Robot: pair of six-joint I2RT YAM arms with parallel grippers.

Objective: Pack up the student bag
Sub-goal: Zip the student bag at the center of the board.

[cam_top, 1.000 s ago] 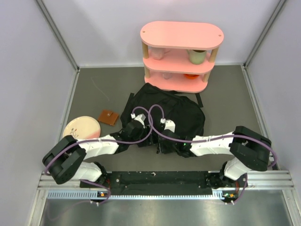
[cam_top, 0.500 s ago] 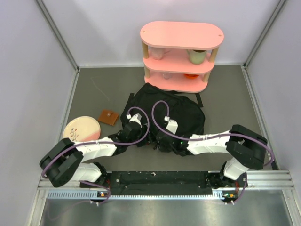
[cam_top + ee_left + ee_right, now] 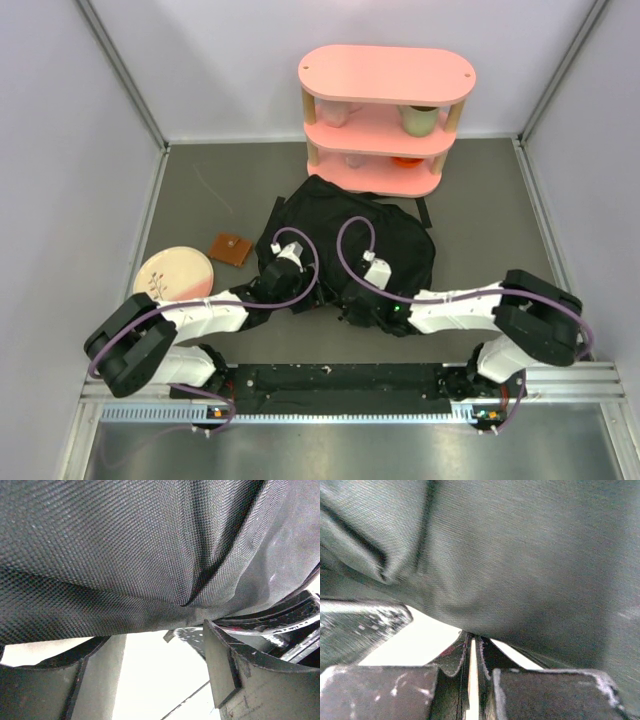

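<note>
The right tool [image 3: 472, 647], pressed together, may slip off the student bag [image 3: 345, 225]'s slack fabric; the left tool [image 3: 165, 650] stands spread.

I record a grey table [image 3: 480, 230]. A pink shelf unit [image 3: 385, 75] stands at twelve o'clock. The black student bag [image 3: 390, 240] lies at centre. Brown square piece [image 3: 231, 249] at nine o'clock, pink plate [image 3: 172, 275] at eight.
</note>
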